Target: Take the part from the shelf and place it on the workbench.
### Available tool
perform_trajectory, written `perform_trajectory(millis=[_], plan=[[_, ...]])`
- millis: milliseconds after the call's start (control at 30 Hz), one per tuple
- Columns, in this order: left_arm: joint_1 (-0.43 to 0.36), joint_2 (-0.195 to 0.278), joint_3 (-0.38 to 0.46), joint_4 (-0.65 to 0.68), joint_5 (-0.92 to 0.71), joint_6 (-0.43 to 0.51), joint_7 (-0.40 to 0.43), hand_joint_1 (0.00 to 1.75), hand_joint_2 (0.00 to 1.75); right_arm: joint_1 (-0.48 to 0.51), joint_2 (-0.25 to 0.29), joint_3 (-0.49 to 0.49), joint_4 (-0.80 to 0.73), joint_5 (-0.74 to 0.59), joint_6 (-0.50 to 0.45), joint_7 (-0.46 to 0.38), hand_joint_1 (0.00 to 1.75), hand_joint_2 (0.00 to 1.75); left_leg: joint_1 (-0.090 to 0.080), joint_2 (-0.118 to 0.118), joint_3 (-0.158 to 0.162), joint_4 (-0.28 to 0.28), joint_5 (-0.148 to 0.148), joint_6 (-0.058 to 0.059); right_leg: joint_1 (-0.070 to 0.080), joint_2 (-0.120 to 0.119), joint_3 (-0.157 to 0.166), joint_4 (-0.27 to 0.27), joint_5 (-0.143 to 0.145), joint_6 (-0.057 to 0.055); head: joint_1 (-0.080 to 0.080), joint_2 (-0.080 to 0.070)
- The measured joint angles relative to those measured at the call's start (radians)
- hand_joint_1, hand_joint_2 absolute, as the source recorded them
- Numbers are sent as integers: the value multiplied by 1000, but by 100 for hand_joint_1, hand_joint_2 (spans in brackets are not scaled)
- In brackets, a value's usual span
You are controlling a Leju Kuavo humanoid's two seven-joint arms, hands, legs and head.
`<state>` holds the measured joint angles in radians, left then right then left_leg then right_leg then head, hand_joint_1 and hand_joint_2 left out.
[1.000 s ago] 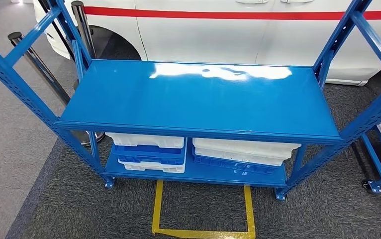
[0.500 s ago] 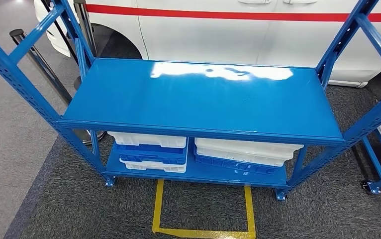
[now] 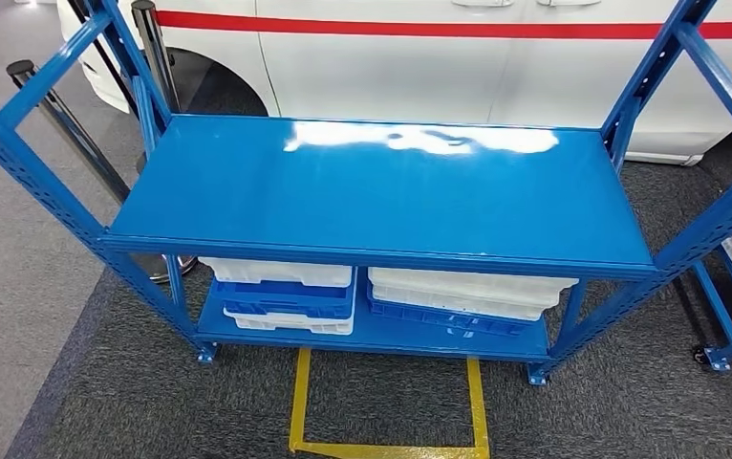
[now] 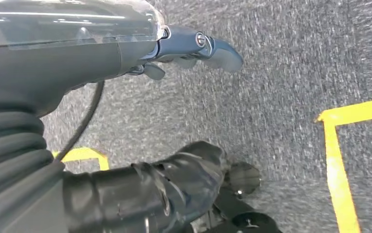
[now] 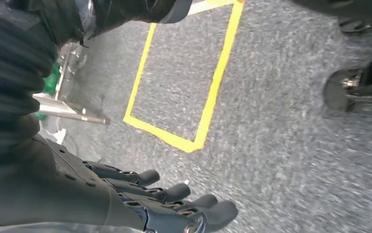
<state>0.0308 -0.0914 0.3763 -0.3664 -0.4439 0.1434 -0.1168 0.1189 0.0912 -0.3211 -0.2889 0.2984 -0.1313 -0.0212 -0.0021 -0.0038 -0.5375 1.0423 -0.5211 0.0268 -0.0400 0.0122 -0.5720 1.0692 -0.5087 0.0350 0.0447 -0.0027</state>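
The whole head view has shifted slightly: my camera moved, not the glossy blue steel shelf [image 3: 381,191]. No part is visible on it. Left hand [image 4: 194,53] and right hand [image 5: 174,204] hang holding nothing, fingers loosely apart. I judge I should check the white and blue plastic trays [image 3: 458,296] at 6 o'clock first.

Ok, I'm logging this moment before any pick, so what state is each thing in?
Blue shelf: top deck bare and glossy.
White and blue bins: stacked on the lower deck, left and right piles.
Yellow floor marking: in front of the shelf.
Left hand: hanging over carpet, holding nothing.
Right hand: hanging over carpet, fingers apart, holding nothing.
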Motion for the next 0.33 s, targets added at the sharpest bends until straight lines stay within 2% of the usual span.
perform_trajectory(millis=[333], plan=[[58,35,-177,-11,221,-70,55,0,0,6,-42,149,-31,-146,64,8,0,175,3,0,4,-7,1,-6,7,-1,2,0,-3,-6,0,0]])
